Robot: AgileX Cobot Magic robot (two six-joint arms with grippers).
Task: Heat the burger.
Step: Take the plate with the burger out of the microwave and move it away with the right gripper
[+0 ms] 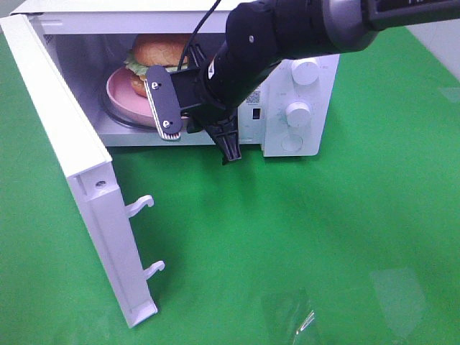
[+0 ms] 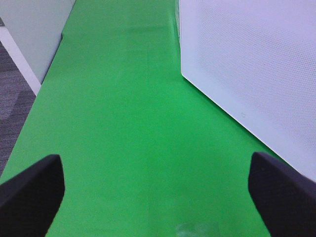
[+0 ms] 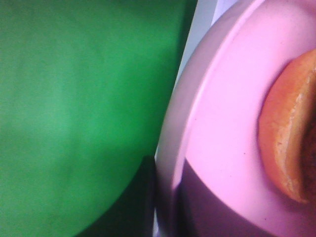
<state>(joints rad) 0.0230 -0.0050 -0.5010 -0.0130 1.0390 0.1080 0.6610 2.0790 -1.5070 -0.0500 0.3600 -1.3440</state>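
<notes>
Right end effector (image 1: pixel 228 152) closed, pointing down; left end effector (image 2: pixel 157 190) spread wide.

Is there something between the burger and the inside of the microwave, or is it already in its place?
Nothing visible stands in the way. The burger already sits on the pink plate inside the microwave. The door hangs wide open. Only the right gripper and its arm are in front of the opening.

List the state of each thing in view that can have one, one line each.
White microwave door: swung wide open.
Tall golden-bun burger: upright on the plate, inside the microwave.
Round pink plate: inside the microwave cavity.
Left gripper: open, empty, above the green cloth.
Right gripper: shut, at the microwave opening; it grips the plate's rim.
</notes>
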